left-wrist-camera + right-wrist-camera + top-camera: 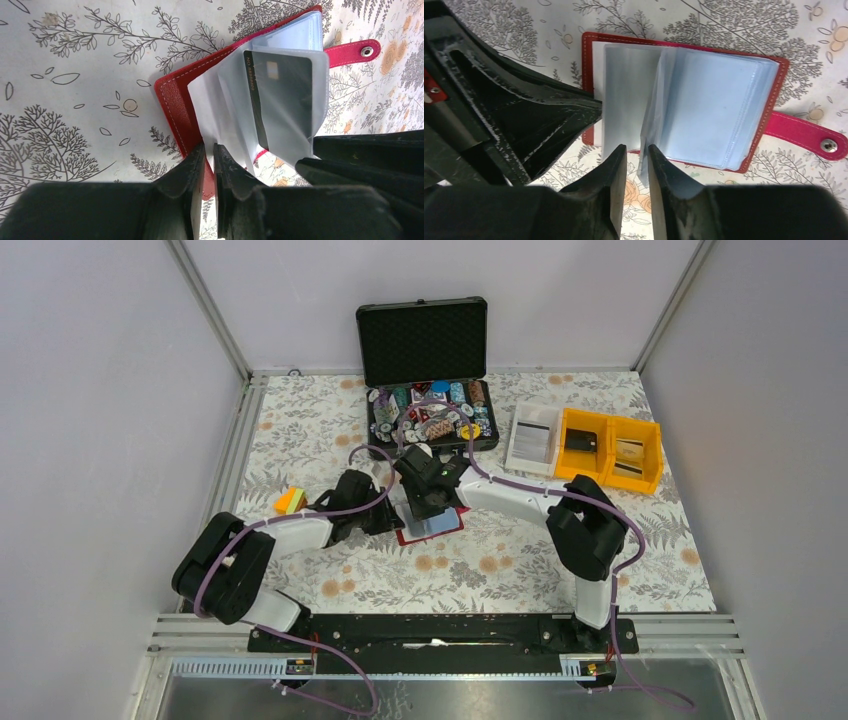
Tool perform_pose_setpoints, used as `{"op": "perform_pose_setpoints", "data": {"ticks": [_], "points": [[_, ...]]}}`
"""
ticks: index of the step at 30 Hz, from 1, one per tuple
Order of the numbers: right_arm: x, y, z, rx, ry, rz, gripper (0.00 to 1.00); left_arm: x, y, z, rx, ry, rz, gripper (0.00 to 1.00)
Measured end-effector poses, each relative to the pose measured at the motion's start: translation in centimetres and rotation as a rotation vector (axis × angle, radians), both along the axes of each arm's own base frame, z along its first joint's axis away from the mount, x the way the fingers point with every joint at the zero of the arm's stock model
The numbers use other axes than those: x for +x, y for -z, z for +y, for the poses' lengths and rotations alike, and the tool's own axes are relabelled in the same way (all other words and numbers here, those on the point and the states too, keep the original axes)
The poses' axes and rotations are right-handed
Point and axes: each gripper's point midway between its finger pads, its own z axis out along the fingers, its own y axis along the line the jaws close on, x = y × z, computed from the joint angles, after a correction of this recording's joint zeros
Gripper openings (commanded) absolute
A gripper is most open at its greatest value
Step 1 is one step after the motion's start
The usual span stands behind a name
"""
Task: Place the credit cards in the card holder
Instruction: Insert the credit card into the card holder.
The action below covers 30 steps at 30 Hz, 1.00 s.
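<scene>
Though open, card holder (pixel 704 110), tab (pixel 804 135) rightward

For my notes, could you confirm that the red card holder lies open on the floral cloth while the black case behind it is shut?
Not quite: the black case stands open, lid raised and chips showing, as the top external view shows. The red card holder does lie open on the floral cloth.

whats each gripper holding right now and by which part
Left gripper pinches the card holder by its inner sleeves' edge. Right gripper holds nothing: jaws apart, a clear sleeve loose between them.
</scene>
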Motion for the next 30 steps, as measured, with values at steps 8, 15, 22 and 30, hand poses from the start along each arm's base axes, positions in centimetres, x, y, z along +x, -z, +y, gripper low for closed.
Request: {"op": "perform_pose_setpoints", "data": {"ticks": [8,15,22,30], "points": [[-0.3,-0.1,1.2,0.06,0.005,0.019,0.38,0.0,0.0,0.0,-0.001,-0.001,-0.004,0.14],[-0.7,0.0,1.7,0.093,0.008,0.034,0.46,-0.2,0.0,0.4,0.005,-0.013,-0.008,0.15],[-1.1,-1.8,1.2,0.133,0.015,0.012,0.53,-0.3,-0.4,1.7,0.017,-0.059,-0.021,0.17],[-0.8,-4.8,1.1,0.207,0.032,-0.052,0.52,0.0,-1.9,2.9,0.022,-0.101,-0.061,0.23]]}}
